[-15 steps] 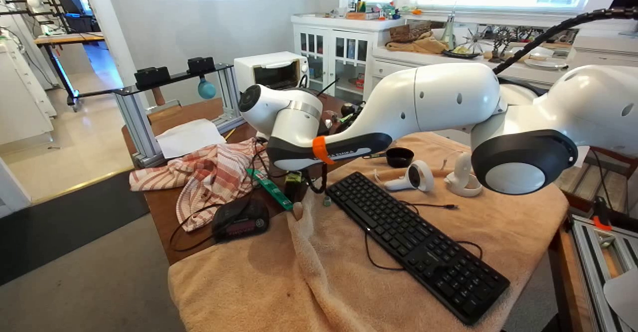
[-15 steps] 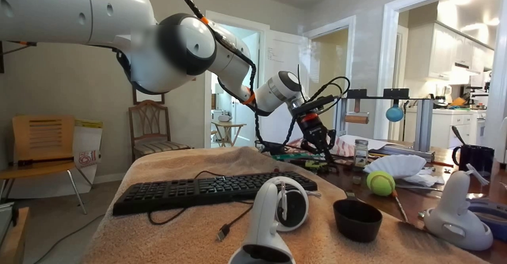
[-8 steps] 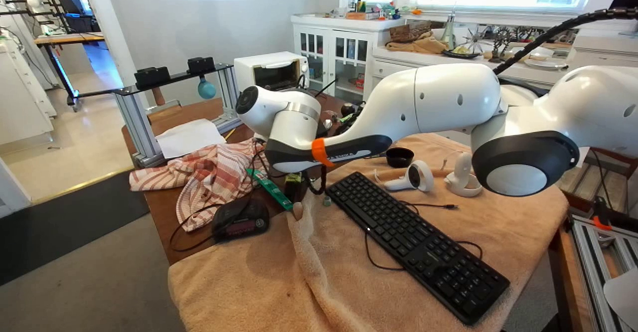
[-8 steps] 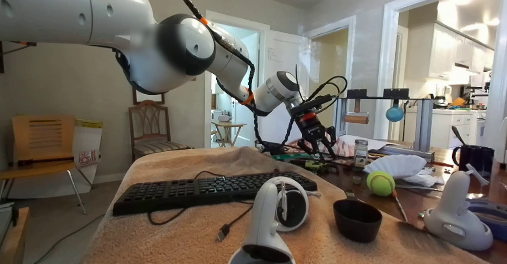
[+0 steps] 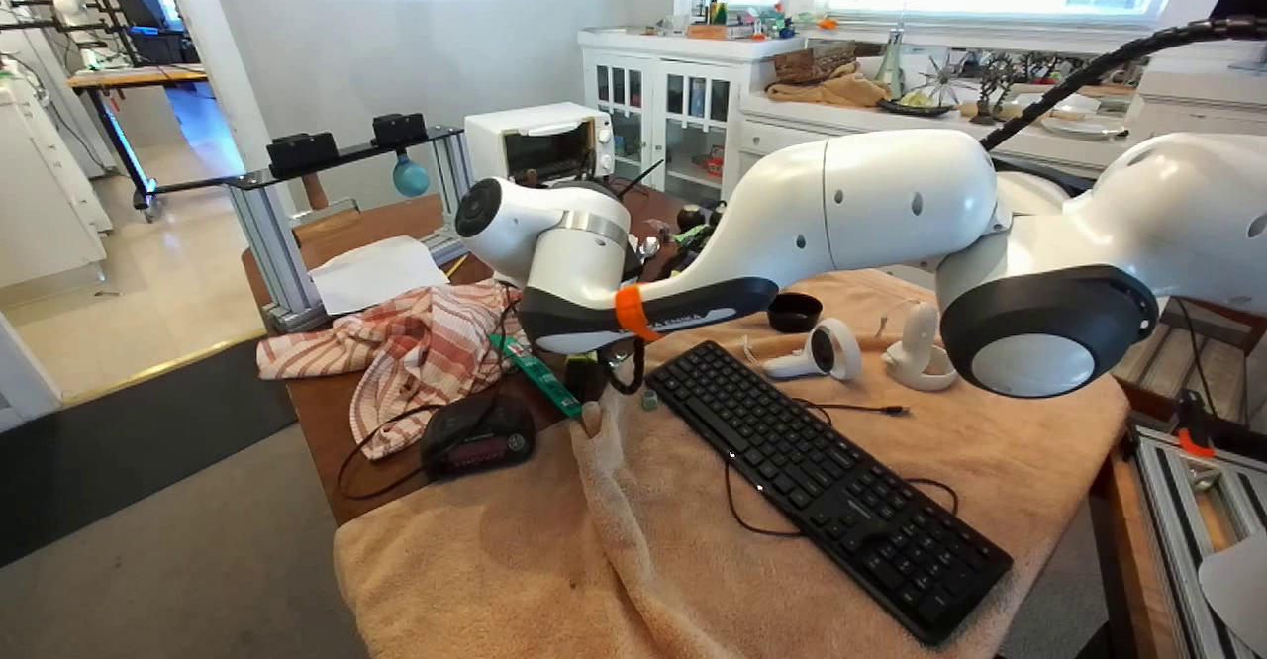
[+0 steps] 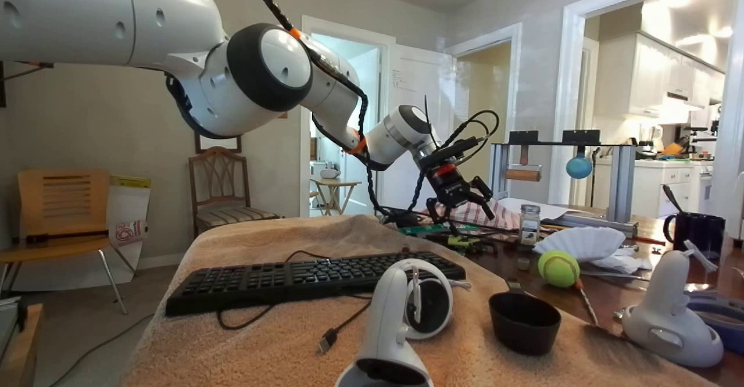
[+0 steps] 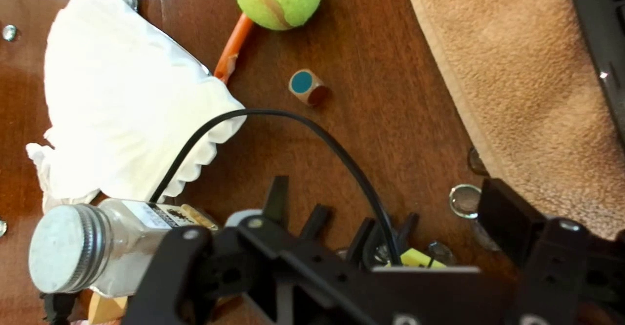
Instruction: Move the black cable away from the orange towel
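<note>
- Counter of glossy reddish-brown wood
- Orange towel spread over a large part of it, a long ridge raised in the pile, its hem running straight along the wood in the wrist view
- Striped cloth, rumpled, a white sheet of paper just beside it
- Metal stand, feet on the wood
- Green strip, one end by the towel's edge
- Black clock radio at that edge too; on wood or towel, cannot tell
- Glass jar, upright, near fluted white paper
- Tennis ball, orange stick beside it
- Wooden cube with a teal face
- Clear glass beads near the hem
- Dark mug, upright
</note>
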You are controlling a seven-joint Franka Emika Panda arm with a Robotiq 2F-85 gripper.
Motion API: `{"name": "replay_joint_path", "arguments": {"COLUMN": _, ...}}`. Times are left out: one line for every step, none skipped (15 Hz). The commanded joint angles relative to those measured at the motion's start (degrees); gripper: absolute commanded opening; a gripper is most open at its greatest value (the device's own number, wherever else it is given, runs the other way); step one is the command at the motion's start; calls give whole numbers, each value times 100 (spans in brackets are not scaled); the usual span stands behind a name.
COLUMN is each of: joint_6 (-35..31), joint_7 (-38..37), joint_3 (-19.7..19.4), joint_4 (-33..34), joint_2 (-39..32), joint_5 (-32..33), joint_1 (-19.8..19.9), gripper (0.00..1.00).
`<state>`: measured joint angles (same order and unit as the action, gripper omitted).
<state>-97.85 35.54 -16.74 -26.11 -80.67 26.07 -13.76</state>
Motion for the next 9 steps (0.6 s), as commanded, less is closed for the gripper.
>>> {"name": "replay_joint_path", "arguments": {"joint_6": -96, "joint_7": 13, "joint_3": 26, "joint_4": 67, "joint_2": -120, "joint_5": 148, "joint_1": 39, "gripper": 98}}
{"name": "replay_joint_path", "arguments": {"joint_6": -89, "joint_7": 19, "joint_3": 34, "joint_4": 66, "joint_2": -124, "joint_5": 142, "joint_1": 43, "gripper": 89}}
{"name": "replay_joint_path", "arguments": {"joint_6": -77, "joint_7": 17, "joint_3": 28, "joint_4": 64, "joint_2": -133, "joint_5": 149, "joint_1": 40, "gripper": 86}}
{"name": "replay_joint_path", "arguments": {"joint_6": -69, "joint_7": 26, "joint_3": 35, "joint_4": 64, "joint_2": -141, "joint_5": 142, "joint_1": 42, "gripper": 81}}
{"name": "replay_joint_path", "arguments": {"joint_6": -60, "joint_7": 28, "joint_3": 45, "joint_4": 67, "joint_2": -154, "joint_5": 134, "joint_1": 42, "gripper": 70}}
{"name": "replay_joint_path", "arguments": {"joint_6": -54, "joint_7": 31, "joint_3": 50, "joint_4": 65, "joint_2": -165, "joint_5": 128, "joint_1": 41, "gripper": 66}}
{"name": "replay_joint_path", "arguments": {"joint_6": -51, "joint_7": 36, "joint_3": 54, "joint_4": 62, "joint_2": -182, "joint_5": 125, "joint_1": 41, "gripper": 60}}
{"name": "replay_joint_path", "arguments": {"joint_6": -43, "joint_7": 29, "joint_3": 57, "joint_4": 61, "joint_2": -197, "joint_5": 120, "joint_1": 43, "gripper": 51}}
{"name": "replay_joint_path", "arguments": {"joint_6": -32, "joint_7": 29, "joint_3": 61, "joint_4": 59, "joint_2": -214, "joint_5": 114, "joint_1": 46, "gripper": 41}}
